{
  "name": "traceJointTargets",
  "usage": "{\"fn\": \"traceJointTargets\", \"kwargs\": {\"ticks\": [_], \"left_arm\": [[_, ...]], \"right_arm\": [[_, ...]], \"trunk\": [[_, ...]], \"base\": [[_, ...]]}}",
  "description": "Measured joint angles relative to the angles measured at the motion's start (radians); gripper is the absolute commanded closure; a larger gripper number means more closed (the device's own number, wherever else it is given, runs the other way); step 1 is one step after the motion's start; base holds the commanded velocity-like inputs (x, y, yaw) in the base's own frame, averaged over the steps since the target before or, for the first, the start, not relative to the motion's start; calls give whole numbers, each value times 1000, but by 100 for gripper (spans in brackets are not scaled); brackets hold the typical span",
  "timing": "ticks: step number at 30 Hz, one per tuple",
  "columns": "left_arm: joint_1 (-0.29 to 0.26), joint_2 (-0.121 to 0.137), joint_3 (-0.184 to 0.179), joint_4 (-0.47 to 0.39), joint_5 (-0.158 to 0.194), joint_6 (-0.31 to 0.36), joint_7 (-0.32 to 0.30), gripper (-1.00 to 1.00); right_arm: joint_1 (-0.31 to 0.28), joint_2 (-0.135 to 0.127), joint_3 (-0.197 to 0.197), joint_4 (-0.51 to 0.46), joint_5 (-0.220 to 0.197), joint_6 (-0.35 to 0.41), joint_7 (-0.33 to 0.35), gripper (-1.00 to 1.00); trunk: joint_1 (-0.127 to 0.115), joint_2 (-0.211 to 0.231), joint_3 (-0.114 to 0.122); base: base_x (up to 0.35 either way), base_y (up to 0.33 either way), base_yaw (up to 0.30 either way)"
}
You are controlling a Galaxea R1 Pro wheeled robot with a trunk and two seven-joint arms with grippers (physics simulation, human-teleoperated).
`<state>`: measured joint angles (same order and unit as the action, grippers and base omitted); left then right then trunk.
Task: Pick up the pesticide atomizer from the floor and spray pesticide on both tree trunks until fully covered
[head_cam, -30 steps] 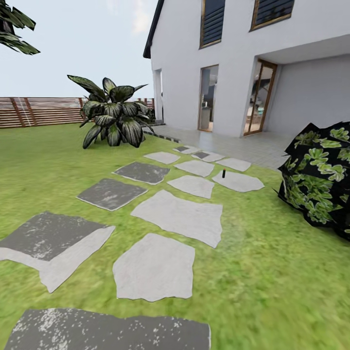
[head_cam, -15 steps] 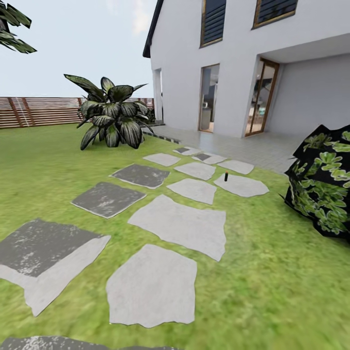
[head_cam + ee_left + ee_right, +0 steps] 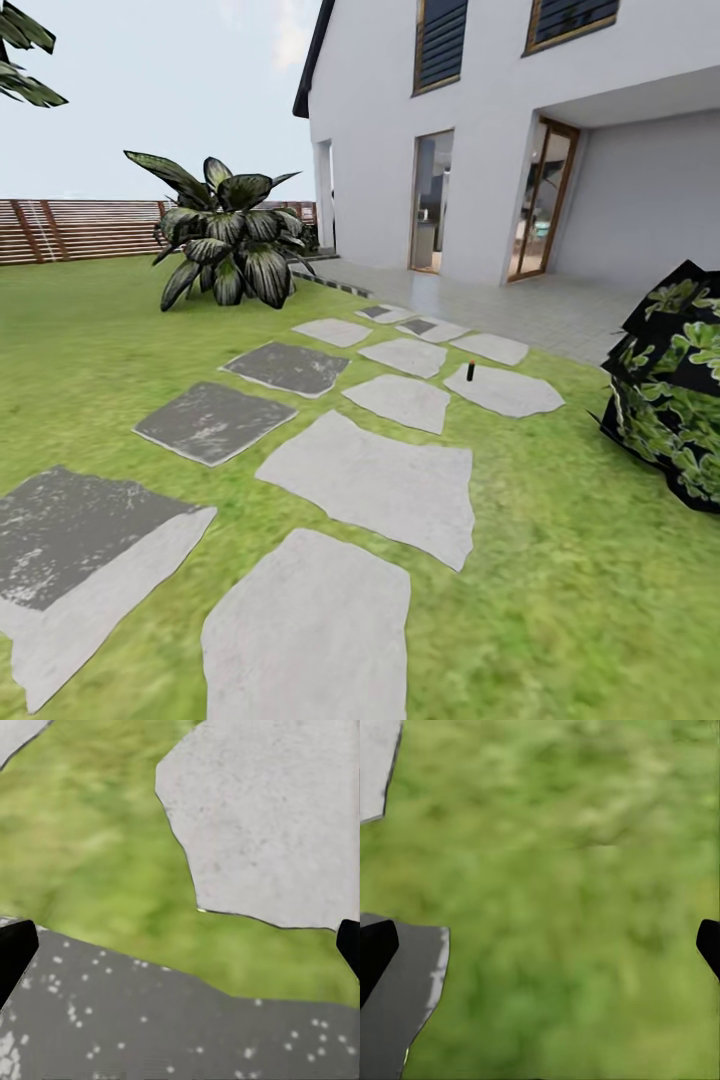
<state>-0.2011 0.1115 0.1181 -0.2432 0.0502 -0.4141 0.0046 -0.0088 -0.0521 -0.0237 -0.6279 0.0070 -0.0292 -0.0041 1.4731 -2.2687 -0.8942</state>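
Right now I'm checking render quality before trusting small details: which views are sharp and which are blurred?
Head view: fairly sharp, even daylight, no hard shadows; the small dark object on a far stone is too tiny to identify. Left wrist view: stone edges crisp. Right wrist view: grass smeared and soft.

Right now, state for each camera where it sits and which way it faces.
Head view: on the robot's head, facing forward and down over the stepping stones and lawn toward the house.
Left wrist view: near the left gripper, facing down at a speckled dark stone; both fingertips at the edges.
Right wrist view: near the right gripper, facing down at grass; fingertips at the edges.
All share lawn and stones.
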Motion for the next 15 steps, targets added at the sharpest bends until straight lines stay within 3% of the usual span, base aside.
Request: {"fn": "traceJointTargets", "kwargs": {"ticks": [15], "left_arm": [[0,0,0,0,0,0,0,-100]], "right_arm": [[0,0,0,0,0,0,0,-100]], "trunk": [[0,0,0]], "base": [[339,0,0]]}}
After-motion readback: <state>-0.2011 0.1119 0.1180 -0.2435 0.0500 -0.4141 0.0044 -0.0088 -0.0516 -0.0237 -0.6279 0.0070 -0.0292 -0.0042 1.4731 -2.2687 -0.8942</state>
